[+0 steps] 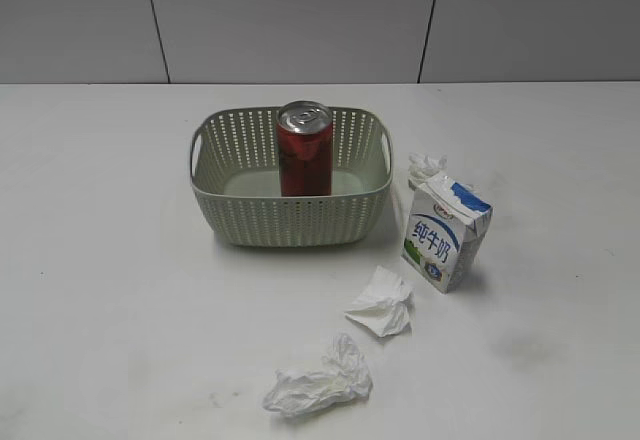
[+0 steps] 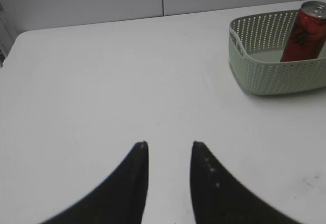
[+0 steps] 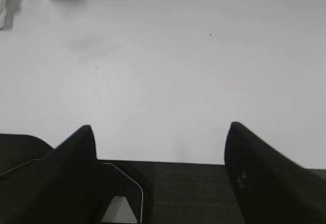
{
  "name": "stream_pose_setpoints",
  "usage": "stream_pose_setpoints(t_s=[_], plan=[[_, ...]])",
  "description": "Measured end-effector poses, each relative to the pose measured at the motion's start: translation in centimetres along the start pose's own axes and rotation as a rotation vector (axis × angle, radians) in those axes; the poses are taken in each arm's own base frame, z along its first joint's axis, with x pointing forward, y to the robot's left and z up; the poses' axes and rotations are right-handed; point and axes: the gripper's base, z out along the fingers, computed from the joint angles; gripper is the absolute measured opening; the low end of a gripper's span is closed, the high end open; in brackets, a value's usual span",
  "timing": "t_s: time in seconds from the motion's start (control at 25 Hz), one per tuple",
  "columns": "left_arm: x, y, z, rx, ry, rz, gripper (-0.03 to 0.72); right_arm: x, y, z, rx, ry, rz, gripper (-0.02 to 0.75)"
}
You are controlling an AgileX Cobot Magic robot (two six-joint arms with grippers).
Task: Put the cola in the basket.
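The red cola can stands upright inside the pale green slotted basket at the middle of the white table. The can and the basket also show at the upper right of the left wrist view. My left gripper is open and empty over bare table, well to the left of the basket. My right gripper is wide open and empty, at the table's near edge. Neither gripper shows in the exterior view.
A white-and-blue milk carton stands right of the basket, with crumpled tissue behind it. Two more crumpled tissues lie in front. A dark mat lies below the right gripper.
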Motion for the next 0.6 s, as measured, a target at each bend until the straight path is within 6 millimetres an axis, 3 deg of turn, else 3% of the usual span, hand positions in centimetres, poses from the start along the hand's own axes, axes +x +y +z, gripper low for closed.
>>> stream_pose_setpoints(t_s=[0.6], plan=[[0.0, 0.0, 0.0, 0.000, 0.000, 0.000, 0.229, 3.3, 0.1, -4.1, -0.014, -0.351, -0.021, 0.591]])
